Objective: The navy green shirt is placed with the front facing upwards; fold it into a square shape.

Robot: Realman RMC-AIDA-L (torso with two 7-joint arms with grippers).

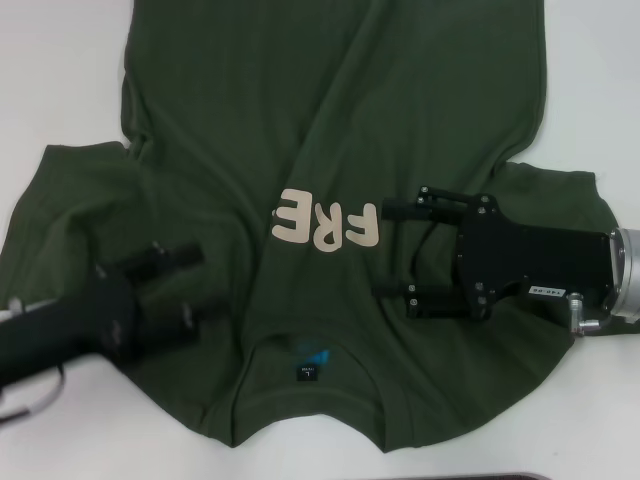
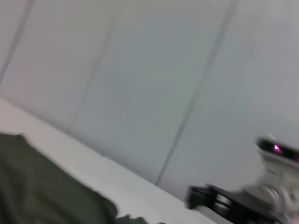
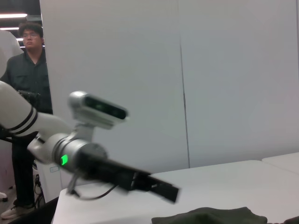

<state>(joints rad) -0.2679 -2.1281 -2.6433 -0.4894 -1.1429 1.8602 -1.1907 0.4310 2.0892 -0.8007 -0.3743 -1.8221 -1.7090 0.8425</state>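
While the navy green shirt (image 1: 330,150) lies front up on the white worktop (image 1: 60,70), collar nearest the robot, the left hand (image 1: 185,285) hovers open over its left shoulder. Right of the cream lettering (image 1: 328,222), the right hand (image 1: 400,250) hovers open too. Soft, light, limp cotton will likely sag and wrinkle; pinching hems or sleeve edges seems best.

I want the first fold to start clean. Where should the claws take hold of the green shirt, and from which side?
Probably at the sleeves. The green shirt lies flat, front up, collar toward the robot, a sleeve spread out on each side. The open left claw and open right claw already hover by those sleeves; each could pinch its sleeve's outer edge, coming from above.
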